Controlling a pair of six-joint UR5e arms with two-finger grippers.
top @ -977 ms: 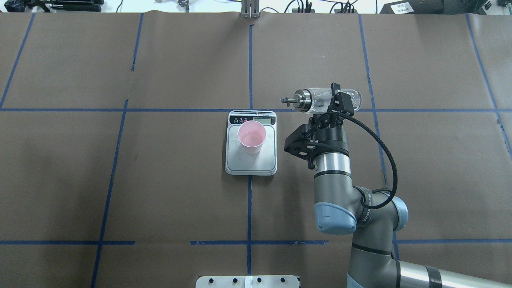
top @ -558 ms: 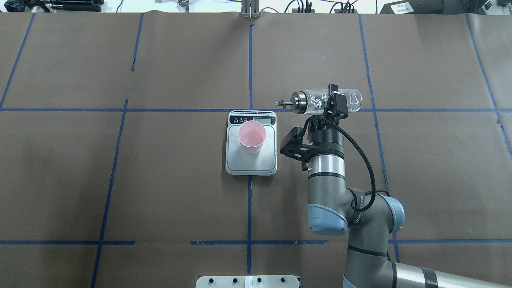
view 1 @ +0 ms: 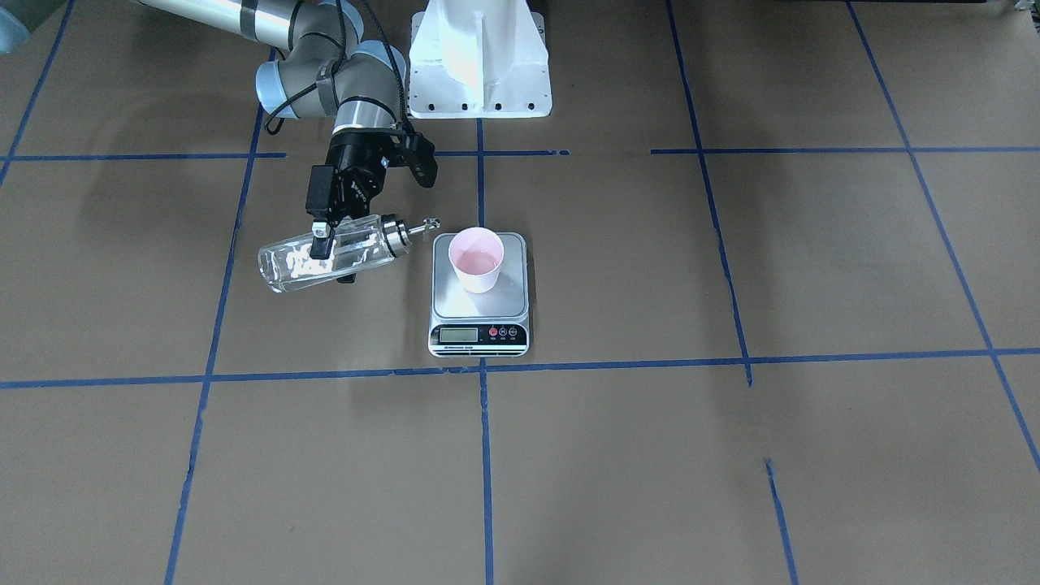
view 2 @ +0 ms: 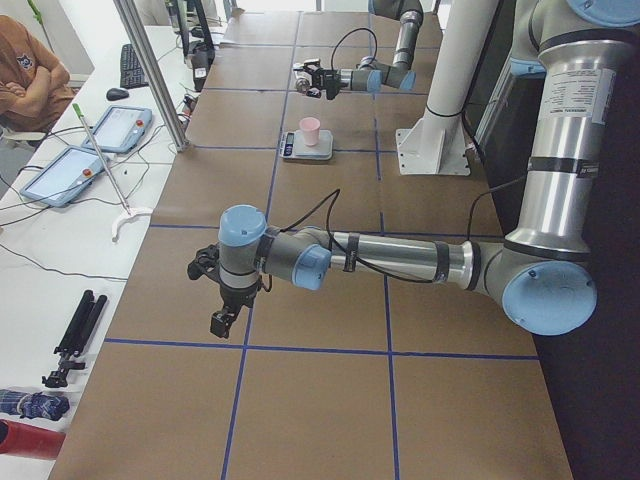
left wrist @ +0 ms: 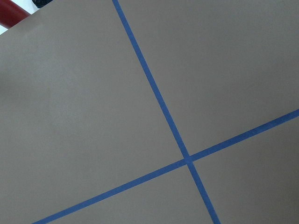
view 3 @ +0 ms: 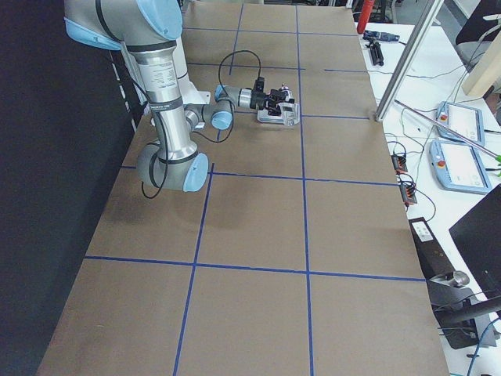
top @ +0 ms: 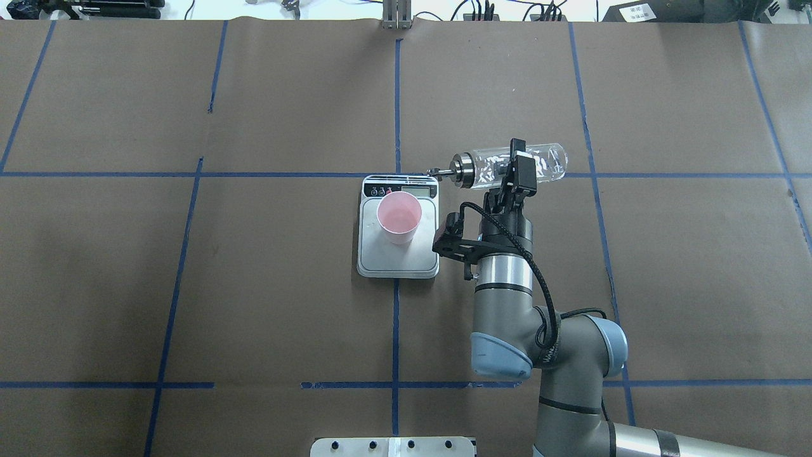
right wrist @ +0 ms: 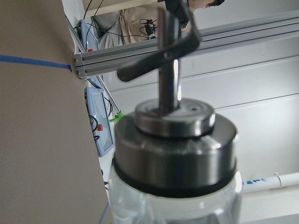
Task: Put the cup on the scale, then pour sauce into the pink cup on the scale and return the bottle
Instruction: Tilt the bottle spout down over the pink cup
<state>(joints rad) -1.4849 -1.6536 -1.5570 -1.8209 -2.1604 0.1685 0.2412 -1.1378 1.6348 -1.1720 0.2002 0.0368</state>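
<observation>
The right arm's fingers (top: pixel 519 172) are clamped across the clear glass of the bottle (top: pixel 487 167), about midway along its length. The bottle is held off the bench (top: pixel 254 304), lying almost on its side. In the overhead view it sits right of centre, base to the right and silver collar to the left. Its thin spout (top: pixel 438 171) ends just at the upper right corner of the scale (top: pixel 396 257), beside the black display strip. The spout is apart from the cup (top: pixel 398 216) and not over its mouth.

The cup stands upright on the silver platform, towards the display end. In the front-facing view the bottle (view 1: pixel 366 242) is left of the scale (view 1: pixel 479 309), and white glints show inside the glass.

The display's digits and the lettering on the right arm's elbow joint are too small to read.

The left arm's fingers (view 2: pixel 222 322) hang above the bench in the lower left of the left side view, well apart from the scale. Whether they are apart or together cannot be told. The left wrist camera shows mostly brown paper crossed by blue tape (left wrist: pixel 159 100).
</observation>
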